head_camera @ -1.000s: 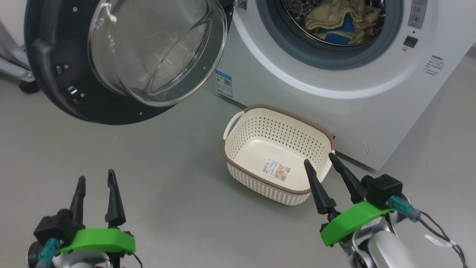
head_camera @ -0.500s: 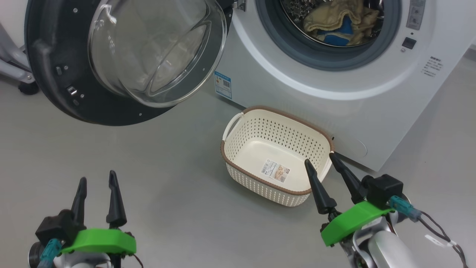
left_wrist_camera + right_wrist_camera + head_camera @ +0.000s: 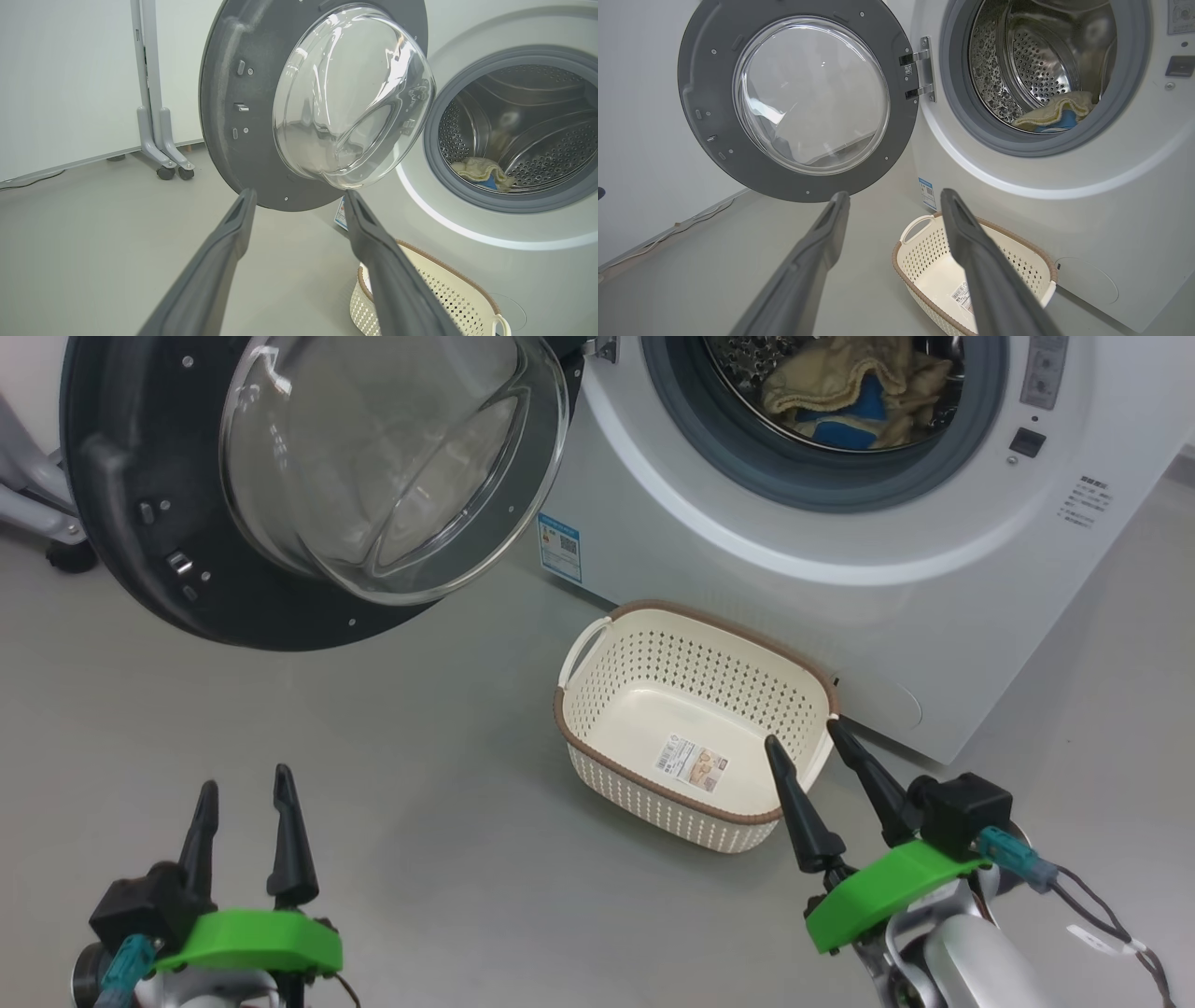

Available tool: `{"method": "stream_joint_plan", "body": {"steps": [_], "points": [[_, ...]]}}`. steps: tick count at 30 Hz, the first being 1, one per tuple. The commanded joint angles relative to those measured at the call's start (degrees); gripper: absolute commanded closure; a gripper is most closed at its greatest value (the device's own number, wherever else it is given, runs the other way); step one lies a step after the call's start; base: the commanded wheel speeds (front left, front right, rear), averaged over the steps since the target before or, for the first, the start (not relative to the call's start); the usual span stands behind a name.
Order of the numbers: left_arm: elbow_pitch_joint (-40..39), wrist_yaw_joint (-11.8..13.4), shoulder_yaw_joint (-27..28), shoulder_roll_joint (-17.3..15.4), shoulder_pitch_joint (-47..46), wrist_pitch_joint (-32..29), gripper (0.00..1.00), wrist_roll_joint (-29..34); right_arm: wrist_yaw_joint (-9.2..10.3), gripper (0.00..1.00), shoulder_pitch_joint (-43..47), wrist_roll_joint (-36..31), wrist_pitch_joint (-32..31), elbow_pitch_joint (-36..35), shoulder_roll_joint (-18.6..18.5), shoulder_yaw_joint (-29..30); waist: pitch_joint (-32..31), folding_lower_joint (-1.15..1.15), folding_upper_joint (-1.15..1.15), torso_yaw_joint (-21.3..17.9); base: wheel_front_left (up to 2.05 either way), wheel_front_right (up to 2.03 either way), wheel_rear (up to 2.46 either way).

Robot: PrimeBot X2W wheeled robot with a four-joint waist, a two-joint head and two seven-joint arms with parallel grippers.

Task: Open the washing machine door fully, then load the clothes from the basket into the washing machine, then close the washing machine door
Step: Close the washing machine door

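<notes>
A grey wheeled stand [image 3: 148, 126] sits on the grey floor [image 3: 93, 242] beside a white panel [image 3: 65, 79]

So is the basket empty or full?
Empty. The basket holds just a sticker on its bare bottom; the clothes lie in the washing machine.

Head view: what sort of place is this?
Probably a lab or test room staged for laundry: a washing machine and basket on a grey floor, plus a wheeled stand by a white wall.

Open washing machine door [image 3: 798, 100], clothes [image 3: 1057, 114] in drum [image 3: 1036, 60], basket [image 3: 924, 252] on floor [image 3: 714, 261], right end effector [image 3: 894, 195] spread
</notes>
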State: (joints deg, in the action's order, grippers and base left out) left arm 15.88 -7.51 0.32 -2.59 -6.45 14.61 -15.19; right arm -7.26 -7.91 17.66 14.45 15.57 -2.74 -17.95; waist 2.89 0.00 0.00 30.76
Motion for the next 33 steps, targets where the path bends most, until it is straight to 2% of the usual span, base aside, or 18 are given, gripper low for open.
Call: {"method": "stream_joint_plan", "body": {"steps": [1, 11, 12, 13, 14, 20, 25, 33], "points": [[-1.6, 0.0, 1.8, -0.4, -1.5, 0.4, 0.0, 0.3, -0.23, 0.0, -1.7, 0.0, 0.5, -1.8, -0.1, -0.8, 0.0, 0.0, 0.0, 0.0, 0.0, 0.0, 0.0], [-1.8, 0.0, 1.9, -0.3, -1.3, 0.4, 0.0, 0.5, -0.23, 0.0, -1.5, 0.1, 0.5, -1.9, -0.1, -1.1, -0.3, 0.0, 0.0, -0.1, 0.0, 0.0, 0.0], [-1.9, 0.0, 1.9, -0.3, -1.3, 0.4, 0.1, 0.4, -0.23, 0.0, -1.5, 0.1, 0.5, -1.9, -0.1, -1.1, -0.3, 0.0, 0.0, -0.1, 0.0, 0.0, 0.0], [-2.0, 0.0, 1.9, -0.3, -1.4, 0.4, 0.78, 0.4, -0.23, 0.0, -1.5, 0.0, 0.5, -1.9, -0.1, -1.2, -0.2, 0.0, 0.0, -0.1, 0.0, 0.0, 0.0], [-2.3, 0.0, 2.0, -0.3, -1.4, 0.4, 1.0, 0.4, -0.23, 0.0, -1.5, -0.1, 0.5, -1.9, -0.1, -1.2, 0.0, 0.0, 0.0, 0.0, 0.0, 0.0, 0.0], [-5.9, 0.0, 5.5, -1.0, -2.6, 0.4, 1.0, -0.8, -0.23, 0.0, -1.7, -2.2, 0.5, -1.9, -0.1, -0.8, 2.5, 0.0, 0.0, 0.3, 0.0, 0.0, 0.0], [-9.6, 0.0, 9.8, -3.4, -4.1, 0.4, 1.0, -2.5, -0.23, 0.0, -2.4, -4.3, 0.5, -1.6, -0.2, -1.0, 5.9, 0.0, 0.0, -0.5, 0.0, 0.0, 0.0], [-12.5, 0.0, 21.2, -12.8, -10.0, 0.4, 1.0, -8.4, -0.23, 0.0, -5.2, -6.6, -1.1, -2.1, -2.4, -2.3, 14.2, 0.0, 0.0, -3.2, 0.0, 0.0, 0.0]]}}
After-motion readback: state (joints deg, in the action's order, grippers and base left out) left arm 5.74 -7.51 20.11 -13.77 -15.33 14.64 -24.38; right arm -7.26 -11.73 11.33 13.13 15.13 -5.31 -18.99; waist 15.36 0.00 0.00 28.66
